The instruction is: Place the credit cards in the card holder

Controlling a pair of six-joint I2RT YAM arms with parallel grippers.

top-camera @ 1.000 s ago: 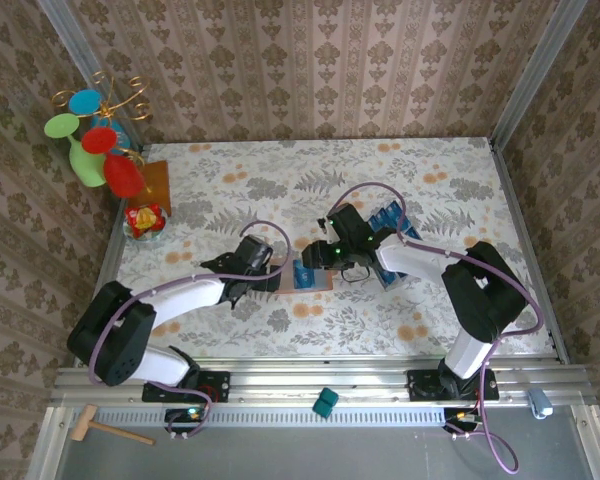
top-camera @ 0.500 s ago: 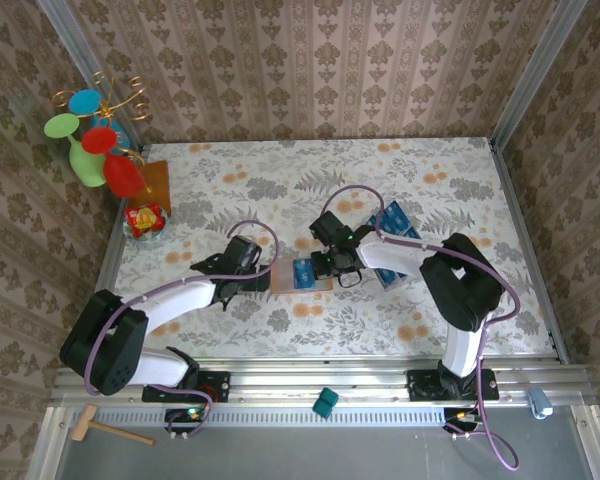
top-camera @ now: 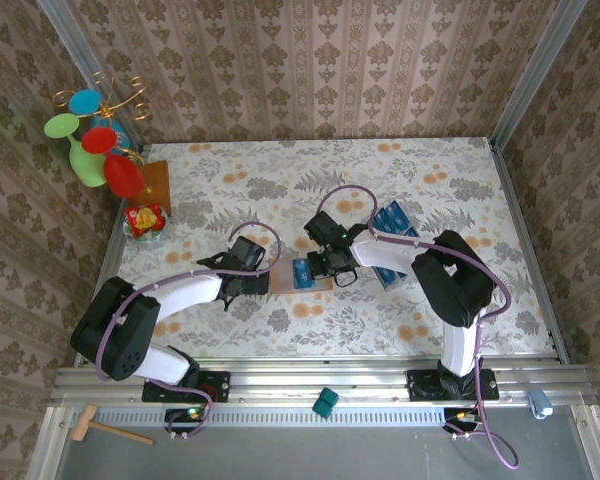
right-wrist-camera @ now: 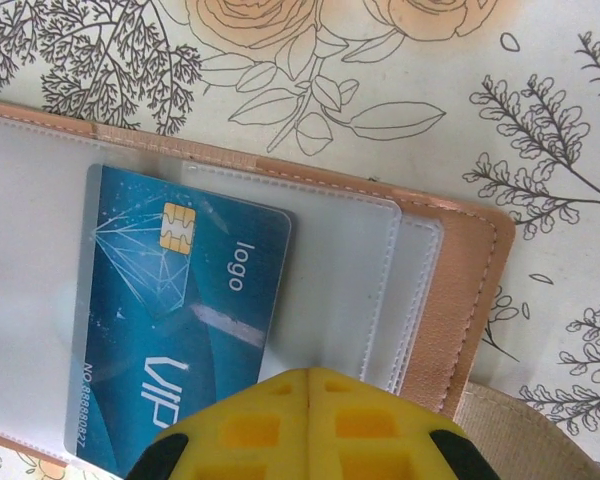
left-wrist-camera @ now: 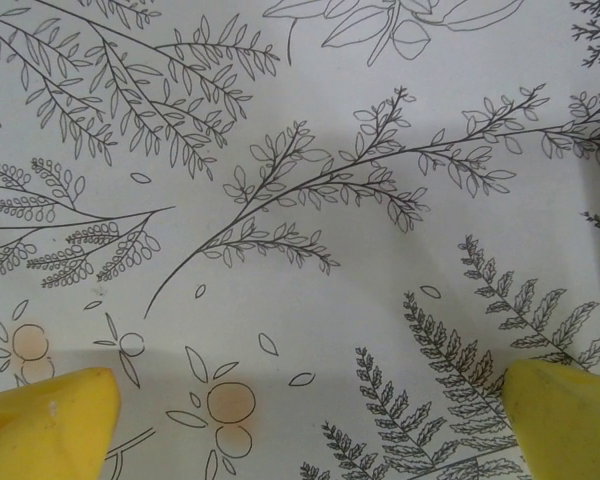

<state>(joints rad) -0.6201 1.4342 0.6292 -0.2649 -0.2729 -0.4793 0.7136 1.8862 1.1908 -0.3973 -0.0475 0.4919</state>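
— Yellow fingertips (left-wrist-camera: 45, 425) on the left gripper (left-wrist-camera: 307, 420): state?
— Spread wide, nothing between them. They hover over the floral tablecloth (left-wrist-camera: 300, 200), just left of the card holder (right-wrist-camera: 460, 300).
— Right gripper (right-wrist-camera: 308, 425)?
— Fingers closed together, gripping nothing. They are poised over the holder, beside one corner of a blue credit card (right-wrist-camera: 180, 310) that appears seated under the clear sleeve (right-wrist-camera: 340, 270). Contact cannot be confirmed.
— Handling?
— Judged: the card is light, stiff and glossy, therefore slippery. Pinch it across opposite edges, or push it edge-on. The sleeve looks thin and limp, and the holder may slide unless braced.
— Supply?
— The other blue cards (top-camera: 388, 218) lie beyond the holder, to its right.
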